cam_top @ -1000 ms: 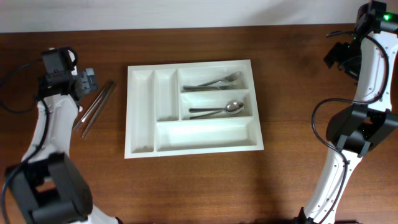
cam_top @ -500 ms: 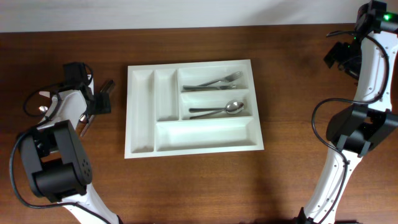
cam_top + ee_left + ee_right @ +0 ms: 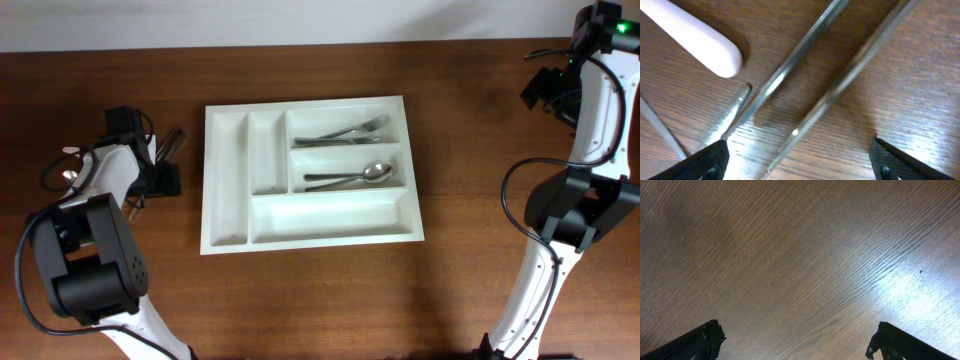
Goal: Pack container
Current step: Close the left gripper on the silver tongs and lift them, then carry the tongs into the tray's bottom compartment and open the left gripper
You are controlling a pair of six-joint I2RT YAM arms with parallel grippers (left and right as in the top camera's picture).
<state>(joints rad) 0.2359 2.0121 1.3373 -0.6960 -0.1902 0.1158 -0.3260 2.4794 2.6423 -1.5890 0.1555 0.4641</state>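
Overhead first: the tray (image 3: 330, 215) is seen flat on the table (image 3: 300, 300). Forks (image 3: 345, 133) are already lodged in its upper right compartment, and a spoon (image 3: 350, 177) in the one just below. The long bottom compartment and the two narrow ones on its left side are seen bare. Just left of the tray, the left tool (image 3: 160, 178) is lowered over loose utensils (image 3: 172, 143), whose ends are glimpsed poking out past the arm. The right tool (image 3: 543, 90) is held well to the right of the tray, nothing under it.

Left wrist now, tray out of shot: two of the loose utensils are caught side by side, running diagonally across the wood. The fingers (image 3: 710, 157) are spread wide to either side of them, and nothing is gripped yet. A white handle (image 3: 695, 37) and a thin rod (image 3: 660, 127) are spotted close by. Whether the pair are knives cannot be told. A pick-up of the next piece is judged to be in hand, with the packing partly done. One piece must be singled out, the jaws centred across its narrow width and closed low against the table. It would then be carried toward the tray to a free compartment.

Right wrist last: only bare wood is shown, the fingers are parted, and nothing is held.
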